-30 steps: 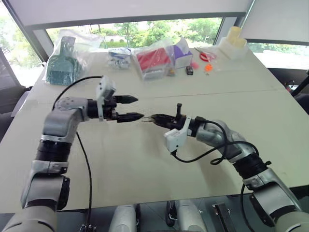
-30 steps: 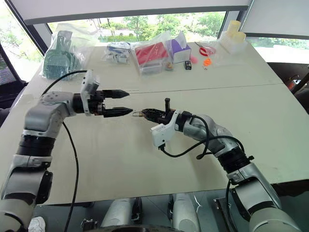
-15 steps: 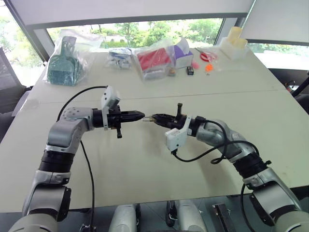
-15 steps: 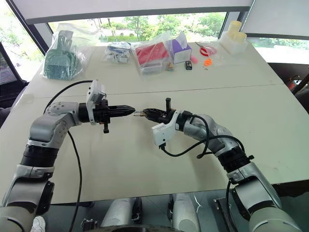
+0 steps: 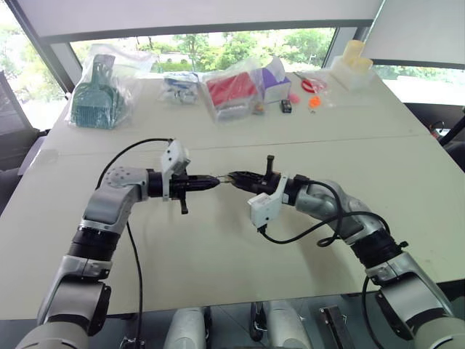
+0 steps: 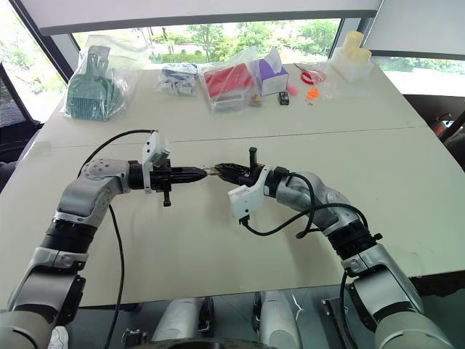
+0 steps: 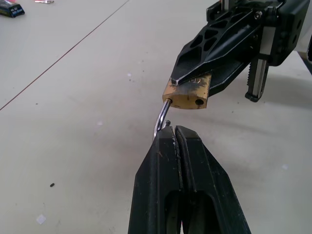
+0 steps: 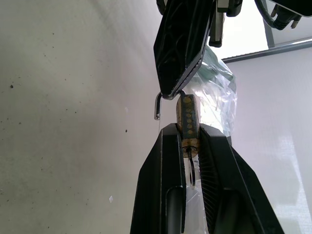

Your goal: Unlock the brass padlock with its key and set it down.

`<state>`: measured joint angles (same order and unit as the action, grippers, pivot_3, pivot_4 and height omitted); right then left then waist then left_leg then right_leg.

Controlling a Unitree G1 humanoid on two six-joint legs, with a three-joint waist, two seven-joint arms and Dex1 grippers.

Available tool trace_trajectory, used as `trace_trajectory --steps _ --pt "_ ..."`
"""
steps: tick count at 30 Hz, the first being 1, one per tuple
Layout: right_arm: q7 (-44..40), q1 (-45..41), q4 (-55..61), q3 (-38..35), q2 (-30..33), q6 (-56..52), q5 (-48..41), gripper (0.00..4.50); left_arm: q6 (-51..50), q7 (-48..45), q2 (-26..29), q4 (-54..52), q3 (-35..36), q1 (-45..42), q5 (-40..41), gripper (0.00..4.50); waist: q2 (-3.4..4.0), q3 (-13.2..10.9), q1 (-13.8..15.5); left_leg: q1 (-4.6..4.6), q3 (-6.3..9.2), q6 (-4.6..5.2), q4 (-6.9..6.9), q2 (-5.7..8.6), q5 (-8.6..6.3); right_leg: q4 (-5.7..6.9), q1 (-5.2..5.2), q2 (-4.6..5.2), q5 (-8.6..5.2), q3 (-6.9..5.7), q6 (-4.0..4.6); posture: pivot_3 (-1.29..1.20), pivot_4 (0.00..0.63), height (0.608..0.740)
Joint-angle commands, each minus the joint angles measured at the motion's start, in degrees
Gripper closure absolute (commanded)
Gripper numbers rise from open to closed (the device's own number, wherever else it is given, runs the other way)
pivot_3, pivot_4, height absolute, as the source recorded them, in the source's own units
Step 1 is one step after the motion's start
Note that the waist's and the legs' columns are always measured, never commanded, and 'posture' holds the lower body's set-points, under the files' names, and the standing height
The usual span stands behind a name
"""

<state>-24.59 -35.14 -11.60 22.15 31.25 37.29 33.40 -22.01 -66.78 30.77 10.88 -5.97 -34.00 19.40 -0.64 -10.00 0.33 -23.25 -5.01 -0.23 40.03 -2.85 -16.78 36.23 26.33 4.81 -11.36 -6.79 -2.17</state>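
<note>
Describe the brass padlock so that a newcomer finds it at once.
Look above the middle of the pale table, where the two black grippers meet tip to tip. The brass padlock is clamped in the right gripper, the left gripper shut beside its silvery shackle. Nothing else there is yellow-brass.

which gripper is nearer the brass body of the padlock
Right. The right gripper clamps the brass padlock body between its jaws. The left gripper is shut at the tip of the silvery shackle, just short of the body.
</note>
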Motion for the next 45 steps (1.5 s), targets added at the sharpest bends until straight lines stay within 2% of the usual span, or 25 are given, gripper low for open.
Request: trace_trajectory --steps 1,12,19,23,27,35,41,45 --pt "0.2 -1.4 1.8 -1.1 -0.3 0.4 -1.6 4.5 2.9 1.7 -0.8 2.1 1.0 -1.6 -1.0 4.47 0.0 0.0 0.0 0.0 0.0 0.0 0.0 0.0 0.0 0.0 0.0 0.0 0.0 0.0 0.0 0.0 0.15 0.74" --pt "-0.1 -1.5 1.1 -0.9 -0.6 0.3 -1.6 4.5 3.9 3.3 -1.0 3.2 2.3 -1.3 -0.6 4.47 0.0 0.0 0.0 0.0 -0.01 0.0 0.0 0.0 0.0 0.0 0.0 0.0 0.0 0.0 0.0 0.0 0.15 0.74" --pt "0.0 -1.8 0.3 -0.8 -0.9 0.4 -1.3 4.5 2.3 1.0 1.5 0.3 1.3 1.7 -0.7 4.47 0.0 0.0 -0.1 0.0 0.0 0.0 -0.02 0.0 0.0 0.0 0.01 0.0 0.0 0.0 0.0 0.0 0.15 0.74" --pt "2.3 -3.3 -4.4 -0.1 -1.1 1.0 1.4 4.5 3.0 3.4 2.7 0.8 3.8 1.9 -1.1 4.47 0.0 0.0 0.0 0.0 -0.01 0.0 0.0 0.0 0.0 0.0 0.0 0.01 0.0 0.0 0.0 0.0 0.15 0.74" --pt "8.9 -7.4 -13.7 2.2 -2.9 0.3 7.5 4.5 2.4 5.0 4.0 0.4 6.6 3.0 0.0 4.47 0.0 0.0 -0.5 0.01 -0.01 0.0 -0.02 0.0 0.0 0.0 0.01 0.01 0.0 0.0 0.01 0.0 0.15 0.74" --pt "14.2 -10.9 -26.5 7.4 -7.1 2.5 10.9 4.5 1.5 8.1 4.3 -4.0 8.9 5.9 0.8 4.47 0.01 0.0 -1.2 0.0 -0.05 -0.01 -0.05 -0.01 0.01 -0.01 0.03 0.03 0.0 0.03 0.01 0.0 0.15 0.74" --pt "10.4 -8.9 -24.0 7.8 -6.4 4.0 8.4 4.5 0.8 9.2 4.9 -6.0 9.9 8.0 1.5 4.47 0.01 0.0 -1.2 0.06 -0.04 -0.01 -0.05 -0.02 0.01 0.01 -0.02 0.03 0.0 0.05 0.01 0.0 0.15 0.74" --pt "3.9 -7.1 -20.9 7.5 -5.6 3.7 4.3 4.5 0.9 9.8 4.9 -5.9 10.1 8.2 1.8 4.47 0.01 0.0 -1.1 0.05 -0.03 -0.01 -0.06 -0.02 0.01 0.0 -0.02 0.03 0.0 0.04 0.0 0.0 0.15 0.74"
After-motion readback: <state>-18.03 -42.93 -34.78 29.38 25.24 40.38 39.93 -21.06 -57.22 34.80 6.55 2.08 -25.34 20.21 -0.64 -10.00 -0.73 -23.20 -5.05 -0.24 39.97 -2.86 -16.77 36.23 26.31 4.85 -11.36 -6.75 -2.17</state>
